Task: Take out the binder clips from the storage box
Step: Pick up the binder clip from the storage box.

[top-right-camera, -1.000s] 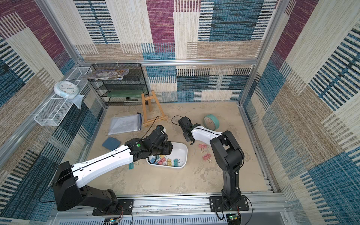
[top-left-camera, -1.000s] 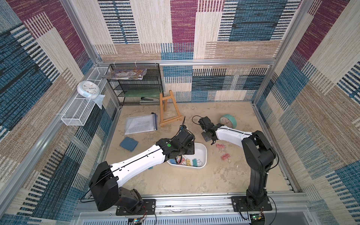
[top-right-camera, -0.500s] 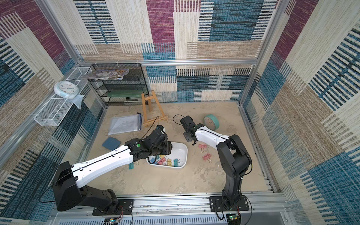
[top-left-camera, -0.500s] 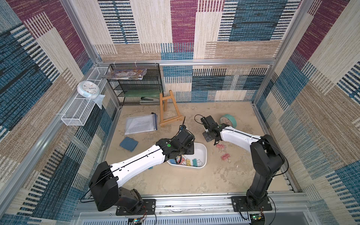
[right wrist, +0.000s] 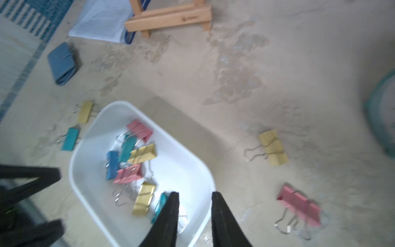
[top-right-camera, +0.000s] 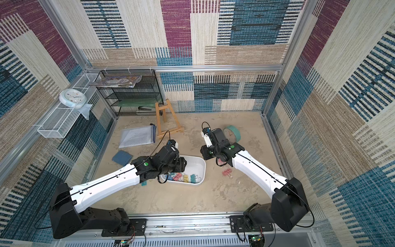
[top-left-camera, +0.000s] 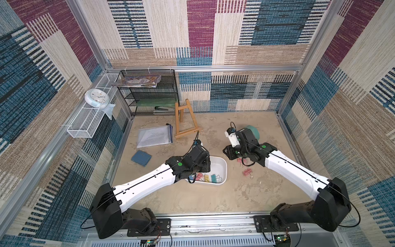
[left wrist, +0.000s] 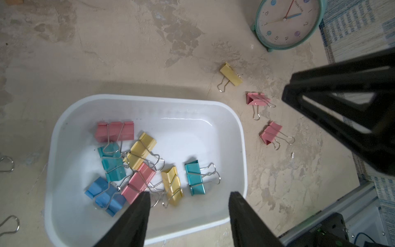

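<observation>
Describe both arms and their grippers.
The left arm and right arm each have a white tapered forearm shell, black joint housings and a green dot at the wrist. A thin black cable runs along each. The left gripper and right gripper are black, with two long wedge-shaped fingers.

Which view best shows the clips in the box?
Left wrist: all seven clips in the box look sharp. Right wrist blurs them; in both top views the left arm hides some.

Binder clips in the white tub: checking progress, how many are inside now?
7 binder clips in the storage box: pink, teal, yellow, pink, blue, yellow bunched together; another teal beside them. None seems hidden.
</observation>
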### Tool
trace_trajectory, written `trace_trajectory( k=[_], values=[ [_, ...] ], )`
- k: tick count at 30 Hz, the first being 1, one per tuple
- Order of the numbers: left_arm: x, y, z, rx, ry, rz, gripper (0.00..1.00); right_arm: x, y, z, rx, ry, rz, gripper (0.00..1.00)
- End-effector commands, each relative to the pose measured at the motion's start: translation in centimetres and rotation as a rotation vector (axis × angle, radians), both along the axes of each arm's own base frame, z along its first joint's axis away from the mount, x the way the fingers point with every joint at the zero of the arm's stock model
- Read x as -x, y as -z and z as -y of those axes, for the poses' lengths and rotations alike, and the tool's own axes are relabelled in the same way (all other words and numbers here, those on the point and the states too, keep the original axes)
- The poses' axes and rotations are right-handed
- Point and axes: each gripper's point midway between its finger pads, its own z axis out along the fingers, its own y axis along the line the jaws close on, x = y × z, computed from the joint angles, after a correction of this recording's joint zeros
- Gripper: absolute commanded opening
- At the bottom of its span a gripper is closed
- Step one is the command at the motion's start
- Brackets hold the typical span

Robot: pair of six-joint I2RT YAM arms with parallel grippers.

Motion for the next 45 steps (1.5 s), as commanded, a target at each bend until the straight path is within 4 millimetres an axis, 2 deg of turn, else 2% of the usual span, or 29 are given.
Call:
trace_trajectory(
  k=[1,5,8,11,15,18,20,23,37,45],
  values=[
    [0.9,0.3,0.4,0.054,0.013,-0.023,0.66,3.1,-0.1,-2.9,-0.175,-0.050,-0.133,0.33],
    [1.9,0.7,0.4,0.064,0.030,-0.031,0.70,4.9,2.5,-3.3,-0.103,-0.054,-0.219,0.33],
    [2.0,0.9,0.4,0.055,0.042,-0.030,0.72,5.4,4.6,-2.7,-0.004,-0.020,-0.269,0.33],
    [2.0,1.1,0.0,0.038,0.045,-0.011,0.79,5.9,6.1,-2.6,0.073,0.000,-0.304,0.33],
    [1.8,0.7,-0.8,0.037,0.027,0.035,0.88,6.2,7.4,-3.1,0.131,0.005,-0.336,0.33],
    [1.7,0.4,-1.3,0.034,0.019,0.061,0.94,6.0,8.4,-2.5,0.192,0.056,-0.346,0.34],
    [1.8,0.5,-1.6,0.019,0.021,0.067,0.95,5.8,8.7,-2.1,0.217,0.083,-0.351,0.35],
    [1.7,0.9,-2.0,0.002,0.018,0.069,0.95,6.0,9.2,-2.5,0.211,0.075,-0.374,0.35],
    [1.9,0.9,-1.6,0.008,0.057,0.077,0.99,7.6,12.3,-3.4,0.232,0.032,-0.468,0.28],
    [1.7,0.6,-1.5,-0.001,0.056,0.086,0.99,7.3,11.6,-4.2,0.202,0.012,-0.458,0.11]
  ],
)
